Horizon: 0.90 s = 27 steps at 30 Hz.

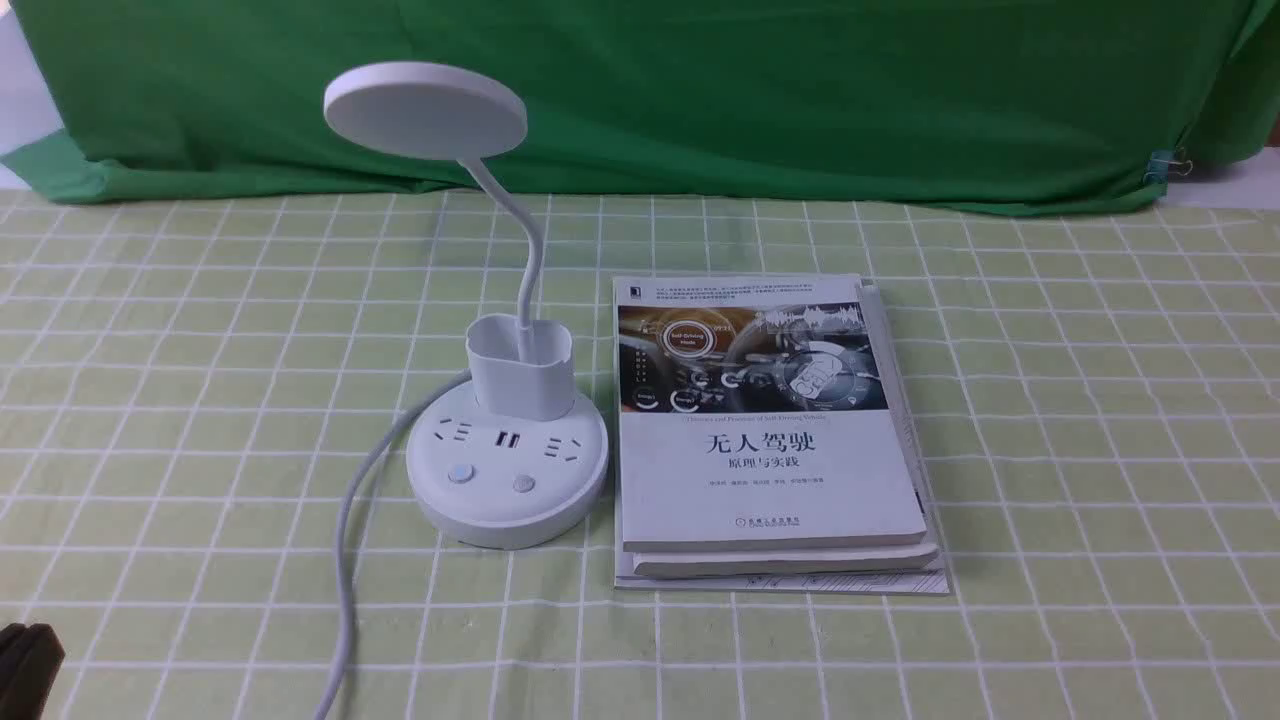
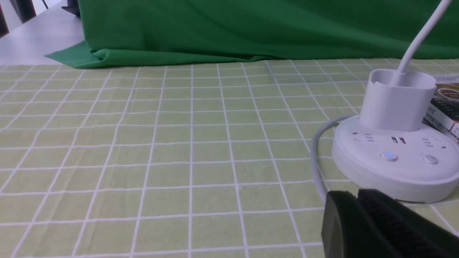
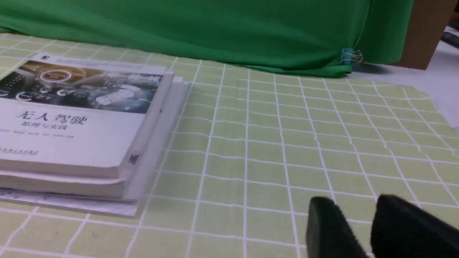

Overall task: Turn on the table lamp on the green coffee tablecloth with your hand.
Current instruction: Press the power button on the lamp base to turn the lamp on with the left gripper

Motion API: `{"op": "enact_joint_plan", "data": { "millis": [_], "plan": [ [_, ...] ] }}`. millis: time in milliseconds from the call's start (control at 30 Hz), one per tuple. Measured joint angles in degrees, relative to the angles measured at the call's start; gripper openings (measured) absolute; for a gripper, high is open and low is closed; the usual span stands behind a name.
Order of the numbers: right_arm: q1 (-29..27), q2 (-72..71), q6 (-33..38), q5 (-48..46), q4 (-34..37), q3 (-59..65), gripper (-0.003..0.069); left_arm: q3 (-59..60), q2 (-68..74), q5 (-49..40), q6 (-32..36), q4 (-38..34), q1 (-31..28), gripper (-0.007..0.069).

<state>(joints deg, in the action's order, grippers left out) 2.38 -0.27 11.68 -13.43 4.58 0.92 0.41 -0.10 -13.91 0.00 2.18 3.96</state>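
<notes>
Front view high over the green coffee tablecloth (image 1: 1050, 420); wrist views low, close, toward the same backdrop (image 1: 700, 90).

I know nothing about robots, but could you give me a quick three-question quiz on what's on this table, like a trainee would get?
1. True or false: the table lamp stands on top of the books.
2. How many round buttons are on the lamp's base? A) one B) two C) four
3. Fill in: the white cord leaves the base on the robot's ___ side.

Key: 1 false, it stands on the green coffee tablecloth, beside the books; 2 B; 3 left.
</notes>
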Motion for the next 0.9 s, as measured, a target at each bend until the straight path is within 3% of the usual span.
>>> {"op": "enact_joint_plan", "data": {
  "millis": [733, 900],
  "plan": [
    [0.0, 0.0, 0.0, 0.0, 0.0, 0.0, 0.0245, 0.0, 0.0, 0.13, 0.0, 0.0, 0.0, 0.0019],
    [0.0, 0.0, 0.0, 0.0, 0.0, 0.0, 0.0245, 0.0, 0.0, 3.88, 0.0, 0.0, 0.0, 0.0019]
  ]
}}
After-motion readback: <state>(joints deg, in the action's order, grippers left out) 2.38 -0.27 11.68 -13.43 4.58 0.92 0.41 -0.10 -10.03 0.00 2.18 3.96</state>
